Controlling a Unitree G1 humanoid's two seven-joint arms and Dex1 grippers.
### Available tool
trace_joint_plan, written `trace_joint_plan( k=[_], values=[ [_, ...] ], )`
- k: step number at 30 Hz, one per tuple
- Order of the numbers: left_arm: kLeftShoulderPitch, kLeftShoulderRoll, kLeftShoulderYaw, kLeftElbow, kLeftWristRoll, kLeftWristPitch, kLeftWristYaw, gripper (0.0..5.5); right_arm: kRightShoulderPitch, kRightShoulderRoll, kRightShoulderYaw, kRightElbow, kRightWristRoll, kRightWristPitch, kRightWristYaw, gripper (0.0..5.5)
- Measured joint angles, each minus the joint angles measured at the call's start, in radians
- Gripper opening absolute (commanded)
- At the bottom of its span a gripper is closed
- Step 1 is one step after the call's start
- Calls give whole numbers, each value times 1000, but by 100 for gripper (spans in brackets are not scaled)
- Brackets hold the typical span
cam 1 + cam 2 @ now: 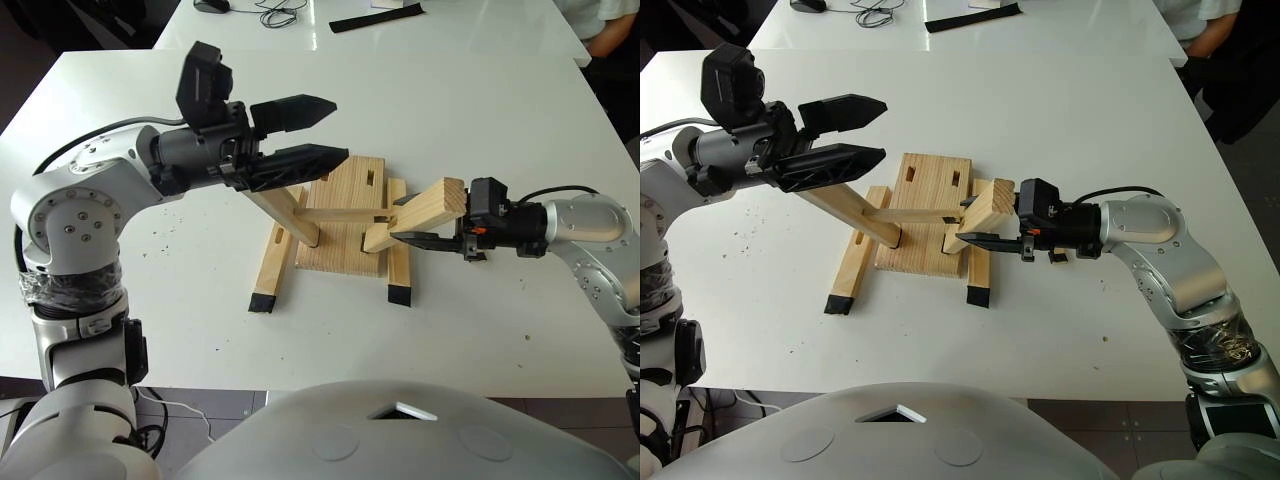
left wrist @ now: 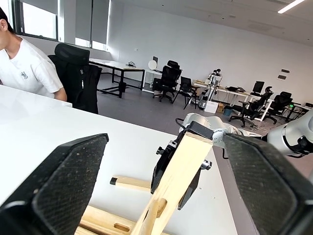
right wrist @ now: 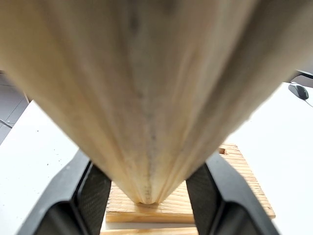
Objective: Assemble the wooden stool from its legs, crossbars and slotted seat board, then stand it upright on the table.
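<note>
The half-built stool lies near the middle of the white table [image 1: 500, 120]. Its slotted seat board [image 1: 348, 242] is flat on the table. Two lying legs [image 1: 272, 262] with black tips rest flat at its left and right edges. Above the board a left slanted leg [image 1: 287, 212] and a right slanted leg [image 1: 432, 203] rise tilted, and a thin crossbar [image 1: 345, 213] joins them. The right gripper [image 1: 397, 220] is clamped on the right slanted leg, one finger at each side. The left gripper [image 1: 312, 133] hovers just over the top of the left slanted leg with its fingers spread and grasps nothing.
</note>
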Motion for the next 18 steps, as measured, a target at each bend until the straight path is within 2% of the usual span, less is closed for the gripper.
trace_joint_plan(
  k=[8,18],
  values=[
    [17,69,-69,-57,118,-94,-129,434,2,3,3,10,0,-11,0,203],
    [33,69,-107,-80,158,-130,-137,434,-37,11,33,50,-17,-13,13,203]
  ],
)
